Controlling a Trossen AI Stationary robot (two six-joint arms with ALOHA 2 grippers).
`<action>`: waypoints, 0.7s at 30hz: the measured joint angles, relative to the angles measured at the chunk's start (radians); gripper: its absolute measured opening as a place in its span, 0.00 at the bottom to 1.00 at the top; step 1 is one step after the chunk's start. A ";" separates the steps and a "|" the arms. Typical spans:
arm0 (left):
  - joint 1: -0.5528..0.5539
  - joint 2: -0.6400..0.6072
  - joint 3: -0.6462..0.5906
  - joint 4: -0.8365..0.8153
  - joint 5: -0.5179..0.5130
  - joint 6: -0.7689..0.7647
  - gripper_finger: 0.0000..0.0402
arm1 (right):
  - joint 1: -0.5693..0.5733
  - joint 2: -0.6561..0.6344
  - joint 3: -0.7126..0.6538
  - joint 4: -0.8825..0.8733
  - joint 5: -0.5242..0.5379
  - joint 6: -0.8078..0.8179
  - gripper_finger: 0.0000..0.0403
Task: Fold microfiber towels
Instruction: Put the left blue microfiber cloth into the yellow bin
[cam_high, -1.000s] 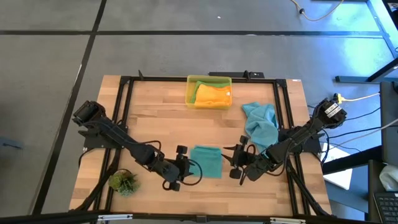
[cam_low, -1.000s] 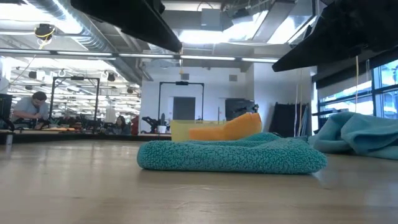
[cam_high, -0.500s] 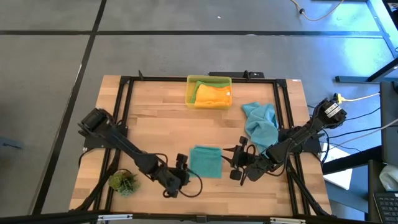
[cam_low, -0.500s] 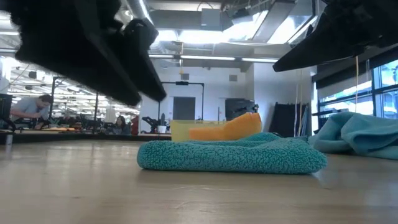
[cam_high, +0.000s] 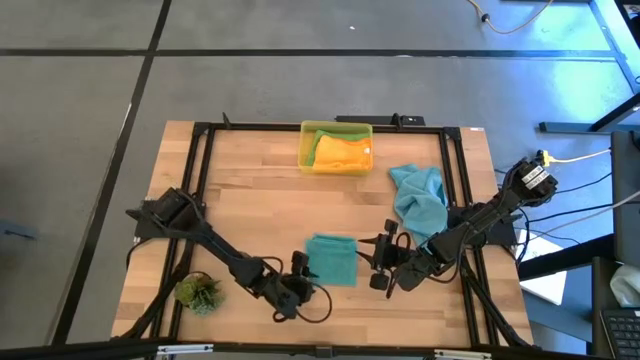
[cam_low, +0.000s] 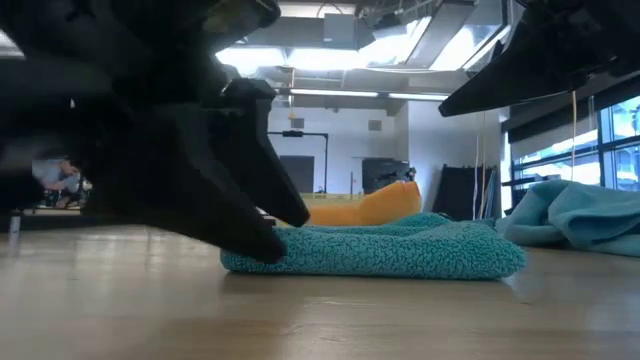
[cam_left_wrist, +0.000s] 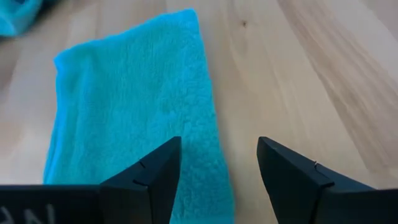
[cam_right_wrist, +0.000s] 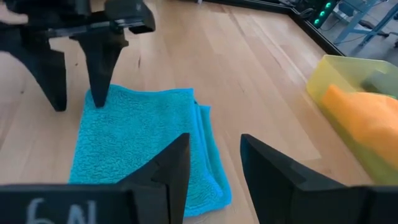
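A folded teal towel (cam_right_wrist: 146, 146) lies on the wooden worktop (cam_right_wrist: 236, 68); the left pincer (cam_right_wrist: 74, 93) stands open, one fingertip (cam_right_wrist: 97, 96) on its edge.

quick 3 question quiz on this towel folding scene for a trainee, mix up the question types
1. True or false: the folded teal towel lies between the left tool and the right tool.
2. What sits in the yellow bin? A) orange towel B) plant tuft C) nothing
3. Fill in: the left tool's fingers stand ___, one tip on the folded towel's edge and one off it.

Key
1. True.
2. A, the orange towel.
3. Open.
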 joint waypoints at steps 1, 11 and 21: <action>-0.005 0.014 0.009 0.000 -0.023 0.017 0.50 | 0.000 0.000 0.000 0.000 0.000 0.000 0.36; -0.020 0.068 0.041 -0.096 -0.151 0.048 0.51 | 0.000 0.000 0.000 -0.001 0.000 0.004 0.36; -0.022 0.068 0.038 -0.163 -0.240 0.026 0.49 | 0.000 0.000 0.000 -0.001 0.001 0.004 0.36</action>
